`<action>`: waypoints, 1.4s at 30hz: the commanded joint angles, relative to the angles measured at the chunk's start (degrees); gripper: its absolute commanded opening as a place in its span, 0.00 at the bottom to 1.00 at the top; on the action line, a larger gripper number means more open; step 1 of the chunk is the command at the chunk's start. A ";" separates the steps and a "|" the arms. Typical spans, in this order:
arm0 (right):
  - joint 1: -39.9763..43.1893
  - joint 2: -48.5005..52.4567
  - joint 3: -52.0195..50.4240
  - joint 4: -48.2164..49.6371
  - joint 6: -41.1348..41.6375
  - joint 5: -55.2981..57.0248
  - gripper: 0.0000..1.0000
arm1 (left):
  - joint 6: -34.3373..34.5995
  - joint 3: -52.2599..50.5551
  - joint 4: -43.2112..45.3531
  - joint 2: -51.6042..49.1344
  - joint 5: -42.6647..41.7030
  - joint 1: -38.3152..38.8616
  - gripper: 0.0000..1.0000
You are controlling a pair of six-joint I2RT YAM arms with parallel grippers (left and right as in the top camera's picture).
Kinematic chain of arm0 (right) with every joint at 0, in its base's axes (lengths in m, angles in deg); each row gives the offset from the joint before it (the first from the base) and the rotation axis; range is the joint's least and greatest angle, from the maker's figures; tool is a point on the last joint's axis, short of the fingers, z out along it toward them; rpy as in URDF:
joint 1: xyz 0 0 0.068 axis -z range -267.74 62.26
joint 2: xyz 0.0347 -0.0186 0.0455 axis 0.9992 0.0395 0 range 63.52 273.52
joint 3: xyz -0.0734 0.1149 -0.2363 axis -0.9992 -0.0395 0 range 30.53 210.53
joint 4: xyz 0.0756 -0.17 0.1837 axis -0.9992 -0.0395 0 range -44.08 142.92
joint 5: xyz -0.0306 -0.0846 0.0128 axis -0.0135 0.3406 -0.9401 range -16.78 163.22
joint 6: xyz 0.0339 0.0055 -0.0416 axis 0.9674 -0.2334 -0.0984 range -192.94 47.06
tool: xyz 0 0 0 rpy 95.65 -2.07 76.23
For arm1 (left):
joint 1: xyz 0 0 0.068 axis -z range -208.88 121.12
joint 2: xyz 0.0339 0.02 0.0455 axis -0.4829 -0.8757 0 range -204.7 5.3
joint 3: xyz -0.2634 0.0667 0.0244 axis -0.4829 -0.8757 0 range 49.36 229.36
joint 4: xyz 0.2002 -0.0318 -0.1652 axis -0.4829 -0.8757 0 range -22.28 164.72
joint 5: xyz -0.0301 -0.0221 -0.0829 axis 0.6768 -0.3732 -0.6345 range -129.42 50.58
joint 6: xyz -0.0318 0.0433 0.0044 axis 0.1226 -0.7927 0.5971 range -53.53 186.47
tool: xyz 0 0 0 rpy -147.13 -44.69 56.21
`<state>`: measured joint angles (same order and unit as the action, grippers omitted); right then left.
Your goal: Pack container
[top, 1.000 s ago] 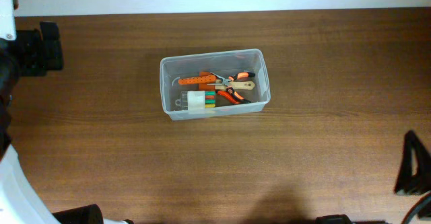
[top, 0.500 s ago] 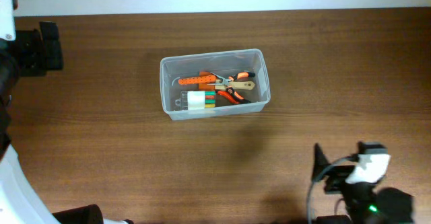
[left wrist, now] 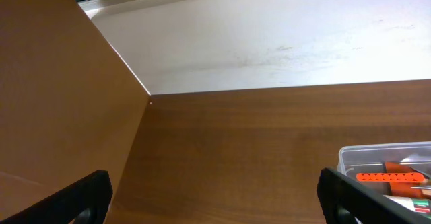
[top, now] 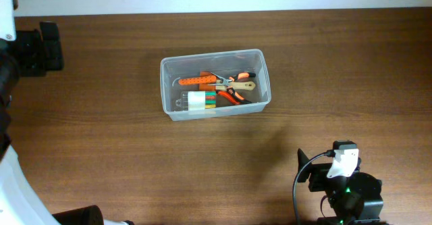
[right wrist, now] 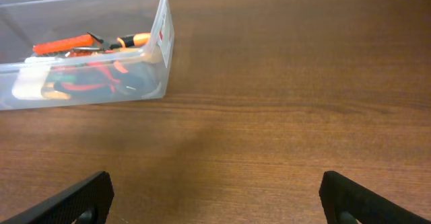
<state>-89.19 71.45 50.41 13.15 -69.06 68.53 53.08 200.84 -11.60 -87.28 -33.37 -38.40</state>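
The container (top: pixel 210 55) is a clear plastic tub standing upright at the middle of the wooden table. Inside lie orange-handled pliers (top: pixel 236 90), an orange tool (top: pixel 197 81) and a white roll (top: pixel 196 101). The container's corner shows at the lower right of the left wrist view (left wrist: pixel 377 151) and at the upper left of the right wrist view (right wrist: pixel 163 42). My left gripper (left wrist: pixel 215 198) is open and empty, over bare table to the left of the container. My right gripper (right wrist: pixel 215 200) is open and empty, well in front of and to the right of it.
The right arm (top: pixel 343 184) sits at the table's front right. The left arm's black part (top: pixel 37 48) is at the far left edge. A white wall (left wrist: pixel 283 35) runs behind the table's back edge. A brown panel (left wrist: pixel 60 103) stands at the left.
The right arm has come in from the right edge and moved left along the front of the table. The container and the left arm have not moved.
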 commanded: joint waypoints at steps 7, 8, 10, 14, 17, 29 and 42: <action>0.52 -5.68 -5.11 -0.76 0.20 -0.92 0.98 | 0.96 -0.11 0.11 -0.09 -0.20 -0.39 0.99; 0.52 -6.32 -5.75 -0.76 0.20 -0.92 0.98 | 0.96 -0.11 0.11 -0.09 -0.20 -0.39 0.99; 0.52 -7.45 -7.04 -0.76 0.20 -0.92 0.98 | 0.96 -0.11 0.11 -0.09 -0.20 -0.39 0.99; 0.50 -7.72 -8.81 -0.96 0.20 -0.92 0.98 | 0.96 -0.11 0.11 -0.09 -0.20 -0.39 0.99; 0.50 -7.72 -9.51 -1.64 0.20 -0.90 0.98 | 0.96 -0.11 0.11 -0.09 -0.20 -0.39 0.99; 0.50 -7.72 -10.47 -1.81 0.20 -0.90 0.99 | 0.96 -0.11 0.11 -0.09 -0.20 -0.39 0.99; 0.50 -7.72 -10.47 -1.81 0.20 -0.90 0.99 | 0.94 -25.09 0.44 14.38 -0.17 -0.39 0.99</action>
<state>-89.19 64.43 40.42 11.21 -68.86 68.12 53.08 185.24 -11.10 -79.30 -33.37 -38.40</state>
